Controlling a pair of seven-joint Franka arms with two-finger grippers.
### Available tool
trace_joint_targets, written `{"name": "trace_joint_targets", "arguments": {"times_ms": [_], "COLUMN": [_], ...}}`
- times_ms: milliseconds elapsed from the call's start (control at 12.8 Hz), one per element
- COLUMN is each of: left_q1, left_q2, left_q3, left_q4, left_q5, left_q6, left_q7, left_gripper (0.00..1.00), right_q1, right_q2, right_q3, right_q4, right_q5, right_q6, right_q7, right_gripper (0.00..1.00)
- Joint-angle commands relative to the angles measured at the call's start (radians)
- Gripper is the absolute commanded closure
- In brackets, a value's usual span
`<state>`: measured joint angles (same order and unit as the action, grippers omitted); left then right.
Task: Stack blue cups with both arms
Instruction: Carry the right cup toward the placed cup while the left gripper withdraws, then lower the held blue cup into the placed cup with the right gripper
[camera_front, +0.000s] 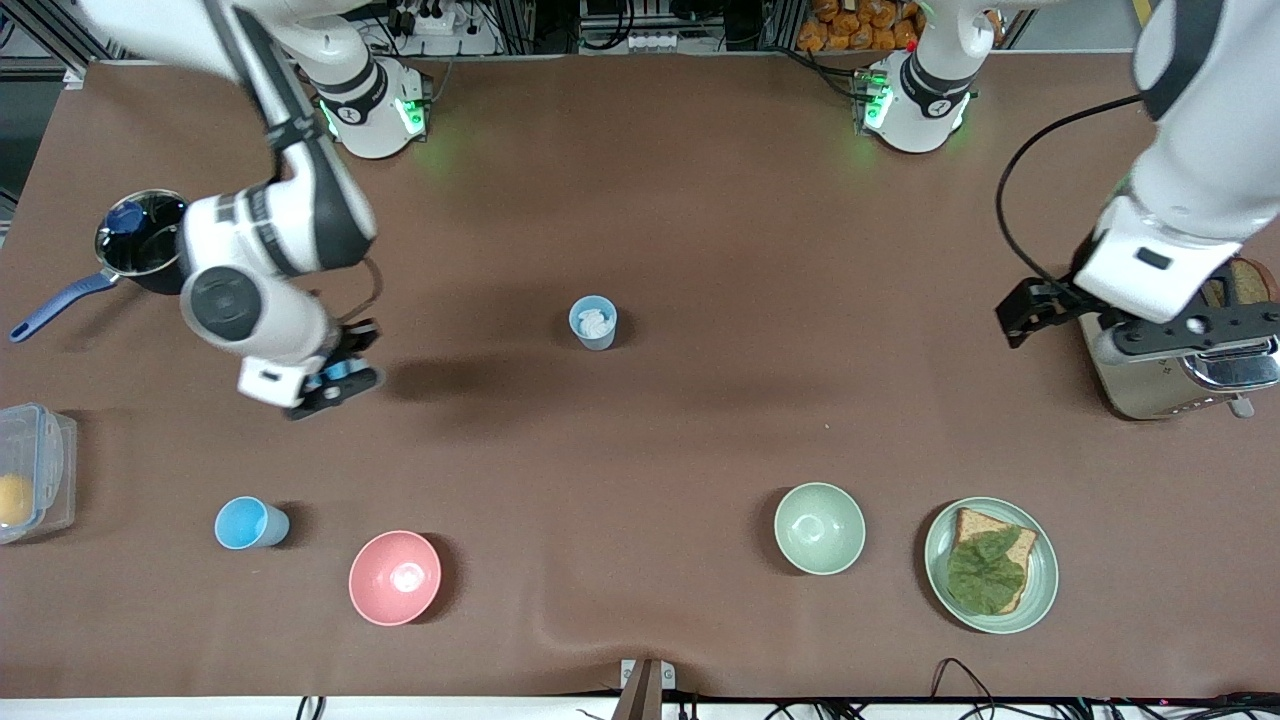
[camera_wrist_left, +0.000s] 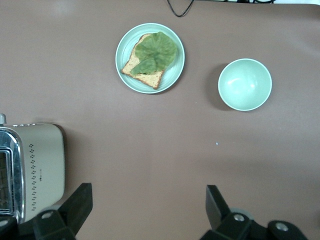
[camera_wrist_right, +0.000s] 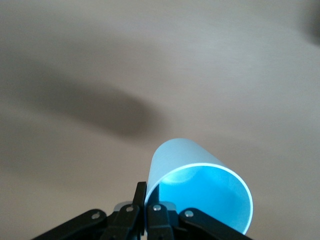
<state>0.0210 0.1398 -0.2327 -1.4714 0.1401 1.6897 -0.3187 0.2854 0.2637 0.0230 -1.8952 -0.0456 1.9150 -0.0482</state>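
My right gripper (camera_front: 340, 378) is shut on the rim of a blue cup (camera_wrist_right: 200, 192), one finger inside and one outside, and holds it tilted above the table at the right arm's end. A second blue cup (camera_front: 593, 322) stands at the table's middle with something white inside. A third blue cup (camera_front: 250, 523) sits beside the pink bowl (camera_front: 394, 577), nearer the front camera. My left gripper (camera_wrist_left: 147, 205) is open and empty, raised beside the toaster (camera_front: 1180, 385); it also shows in the front view (camera_front: 1030, 310).
A pale green bowl (camera_front: 819, 527) and a plate with bread and lettuce (camera_front: 990, 565) sit near the front edge. A saucepan (camera_front: 140, 245) and a clear box (camera_front: 30, 470) are at the right arm's end.
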Motion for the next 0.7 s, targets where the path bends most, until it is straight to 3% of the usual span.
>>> {"name": "trace_joint_targets", "arguments": {"times_ms": [0, 157, 391, 626], "left_q1": [0.021, 0.013, 0.019, 0.016], "left_q2": [-0.06, -0.074, -0.066, -0.06], "left_q3": [0.062, 0.116, 0.125, 0.118], "left_q4": [-0.058, -0.087, -0.081, -0.083], "left_q5": [-0.034, -0.053, -0.066, -0.066], "left_q6": [-0.007, -0.007, -0.008, -0.007], "left_q7": [0.123, 0.171, 0.204, 0.201], "left_gripper": [0.0, 0.0, 0.0, 0.0], "right_q1": [0.153, 0.307, 0.453, 0.54], "right_q2": [-0.001, 0.024, 0.113, 0.189], "right_q3": [-0.017, -0.018, -0.018, -0.02], "right_q4": [0.061, 0.123, 0.194, 0.224], "right_q5": [0.145, 0.145, 0.141, 0.029], "right_q6": [-0.051, -0.042, 0.02, 0.082], "right_q7": [0.169, 0.386, 0.543, 0.643], "right_gripper": [1.0, 1.0, 1.0, 1.0]}}
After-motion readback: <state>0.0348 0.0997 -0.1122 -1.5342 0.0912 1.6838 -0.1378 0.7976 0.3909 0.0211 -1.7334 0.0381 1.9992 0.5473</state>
